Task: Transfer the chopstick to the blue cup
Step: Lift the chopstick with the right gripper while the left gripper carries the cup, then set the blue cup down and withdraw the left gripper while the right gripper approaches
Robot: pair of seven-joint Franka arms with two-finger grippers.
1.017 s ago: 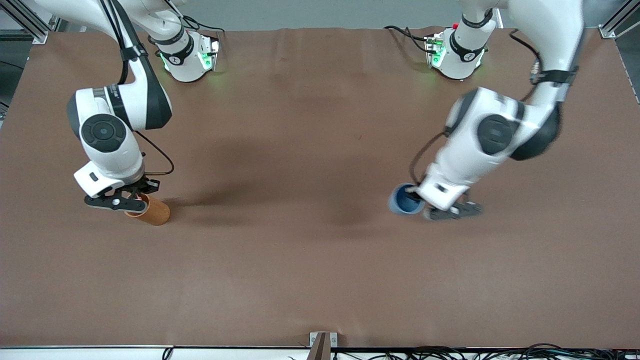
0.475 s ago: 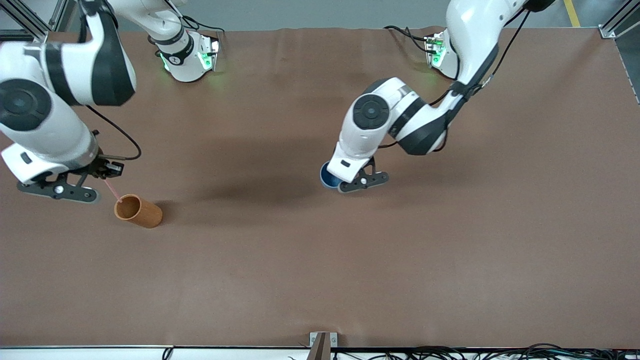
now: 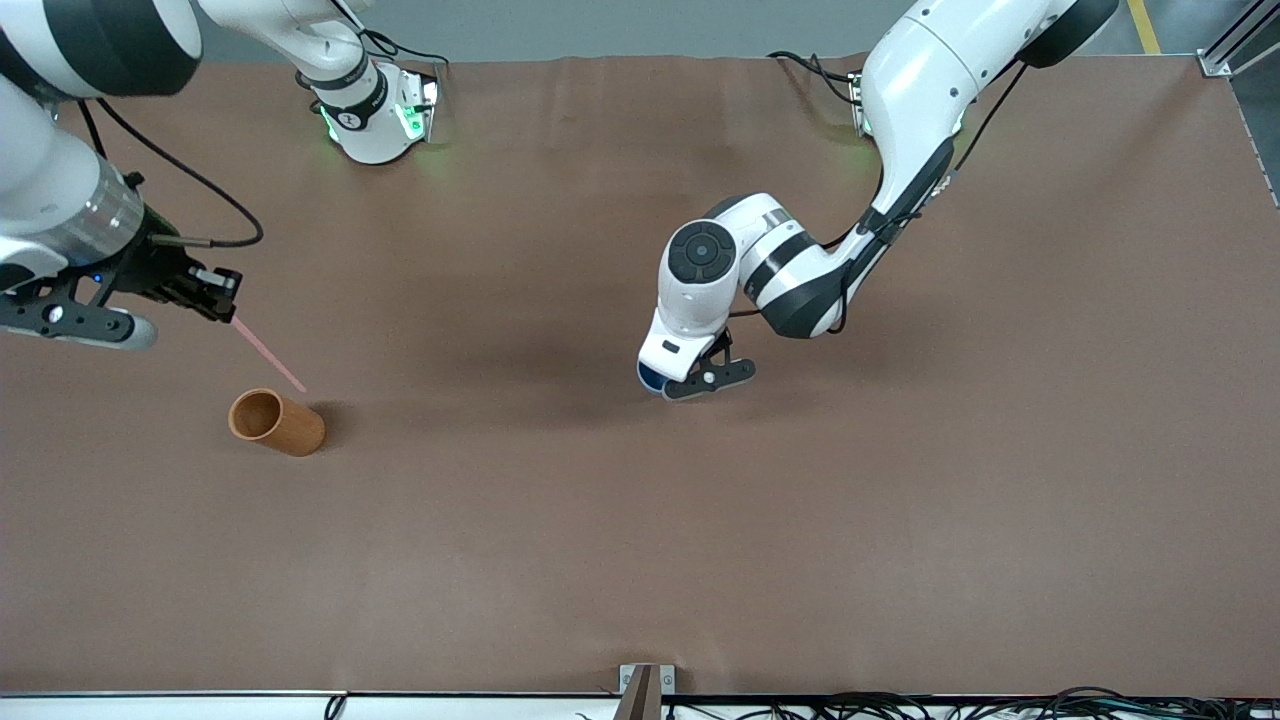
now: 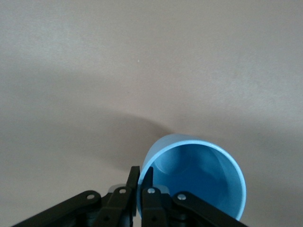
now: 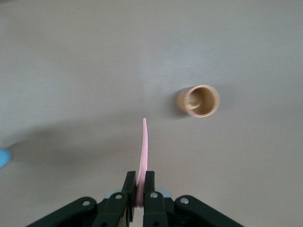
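Observation:
My right gripper is shut on the upper end of the pale pink chopstick, which hangs slanted in the air above the table beside the orange-brown cup. The right wrist view shows the chopstick pinched between the fingers of that gripper, with the stick's free end clear of the orange-brown cup. My left gripper is over the table's middle, shut on the blue cup, which the hand largely hides. In the left wrist view this gripper pinches the blue cup's rim, one finger inside and one outside.
The brown table mat stretches wide between the two cups and toward the front camera. A small metal bracket sits at the table's near edge, with cables along that edge.
My right gripper rose and drew the chopstick out of the orange-brown cup, toward the right arm's end. My left gripper carried the blue cup from the left arm's end to the table's middle.

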